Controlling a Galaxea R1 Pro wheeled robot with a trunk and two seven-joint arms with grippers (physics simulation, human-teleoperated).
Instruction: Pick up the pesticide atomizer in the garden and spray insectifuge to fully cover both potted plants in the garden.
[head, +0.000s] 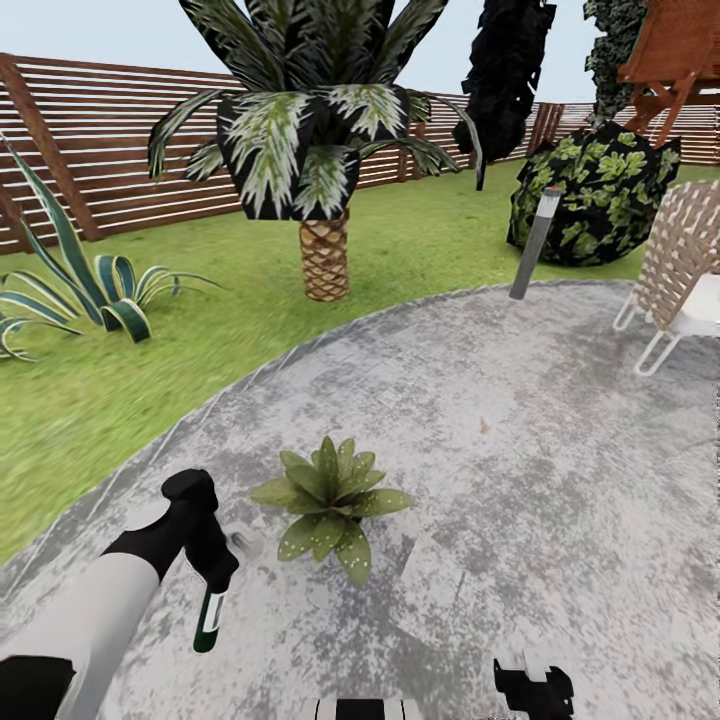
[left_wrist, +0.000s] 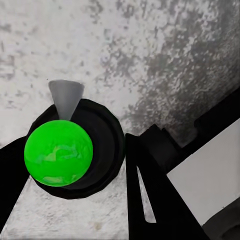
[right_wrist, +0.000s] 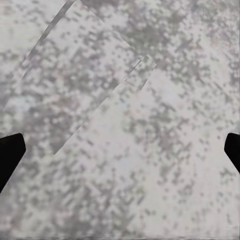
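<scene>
One potted plant (head: 328, 500), a low rosette of speckled green leaves, stands on the grey stone paving (head: 480, 420) of the garden. The pesticide atomizer (head: 210, 618) is a dark green bottle hanging just left of the plant, a short way apart from its leaves. My left gripper (head: 214, 572) is shut on it from above. In the left wrist view the atomizer (left_wrist: 59, 152) shows as a bright green round body in a black collar with a grey nozzle, gripped between the black fingers (left_wrist: 150, 195). My right gripper (head: 535, 690) sits low at the front, and its fingertips (right_wrist: 10, 156) stand wide apart over bare paving.
A scaly-trunked palm (head: 325, 250) and a striped agave (head: 95, 290) grow on the lawn (head: 200, 340) behind. A grey bollard lamp (head: 533, 245), a dark bush (head: 590, 200) and a white chair (head: 680, 275) stand at the right. A slatted wooden fence (head: 110, 150) rings it.
</scene>
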